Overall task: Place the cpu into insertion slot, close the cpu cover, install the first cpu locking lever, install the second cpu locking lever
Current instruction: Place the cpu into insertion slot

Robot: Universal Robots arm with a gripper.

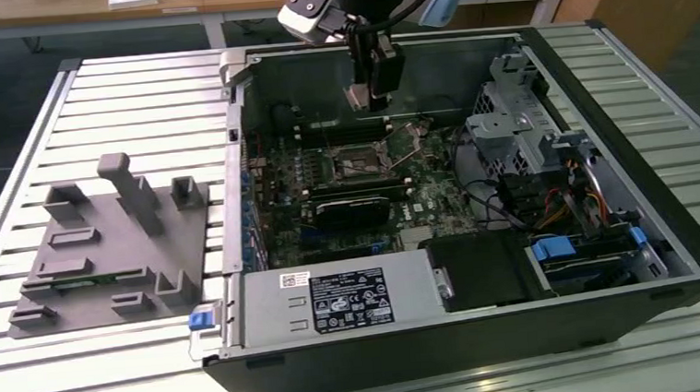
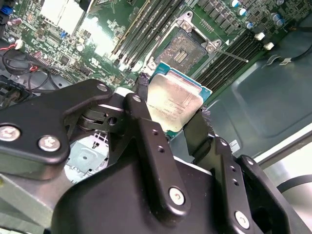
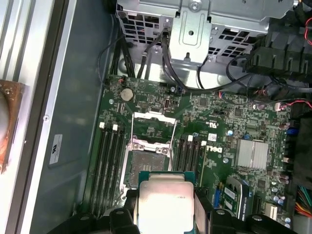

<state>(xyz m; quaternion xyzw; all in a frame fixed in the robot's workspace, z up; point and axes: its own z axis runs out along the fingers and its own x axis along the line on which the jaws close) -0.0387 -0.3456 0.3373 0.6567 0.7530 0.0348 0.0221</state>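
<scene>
An open computer case (image 1: 685, 228) lies on its side on a slatted metal worktop (image 1: 133, 91), with a grey plastic holder (image 1: 113, 240) standing close beside it at the exterior view's left. Inside the case, a boxy power supply (image 1: 332, 299) fills the near corner and a metal drive cage (image 3: 195, 29) with loose cables (image 3: 229, 78) sits beside the green board. Long black memory slots (image 3: 109, 165) run along both sides of the insertion slot (image 3: 146, 163), which lies bare, its dark contact field showing inside a silvery rim. The cpu cover (image 3: 152, 115) is tipped up off the slot at one edge, so nothing lies over the opening. The end effector (image 1: 368, 98) hangs above the board inside the case, its black fingers (image 2: 141, 92) clamped on two opposite edges of the cpu (image 3: 165, 200). The chip is square, with a dull silvery lid, faint marks on top and a thin green border, held in the air near the slot and clear of it
</scene>
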